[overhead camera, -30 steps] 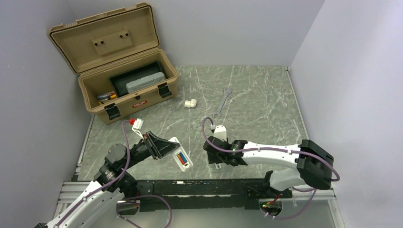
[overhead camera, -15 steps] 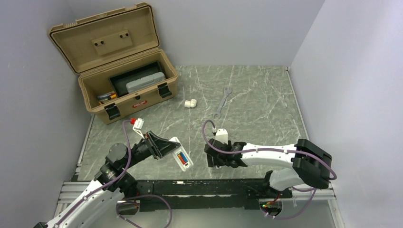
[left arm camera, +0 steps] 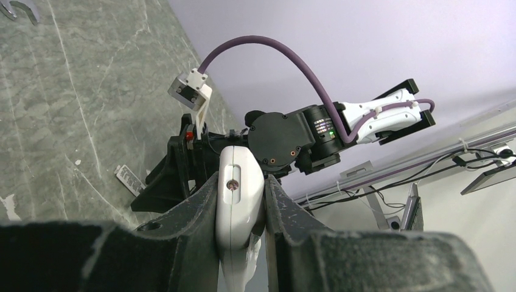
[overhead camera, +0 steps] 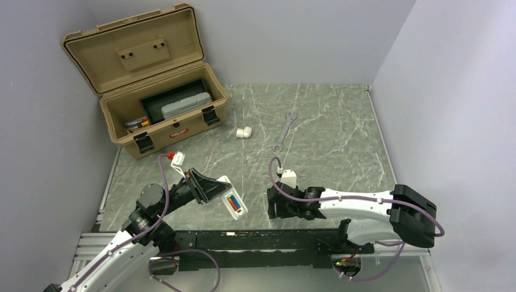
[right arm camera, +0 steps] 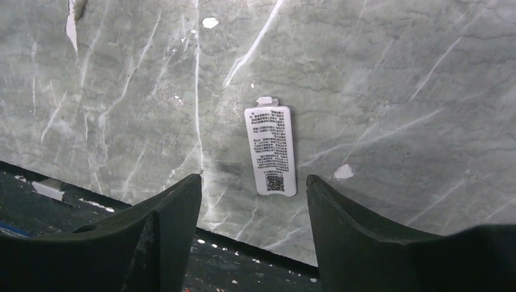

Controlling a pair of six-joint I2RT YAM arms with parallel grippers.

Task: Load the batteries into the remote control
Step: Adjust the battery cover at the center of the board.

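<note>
Top external view showed one remote control [overhead camera: 239,210] clamped in the left jaws over the table's [overhead camera: 328,121] near edge, long axis slanting toward the near right, one orange-red and one blue battery [overhead camera: 232,201] in its upturned recess, whereas the right wrist view alone revealed one labelled white cover [right arm camera: 271,150] lying flat between the parted right jaws.

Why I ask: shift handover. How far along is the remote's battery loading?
Done: batteries sit in the recess of the remote control. In hand: left claw grips the remote control; right claw, open, hovers over a white labelled cover lying on the table. Left: probably fitting that cover.
</note>
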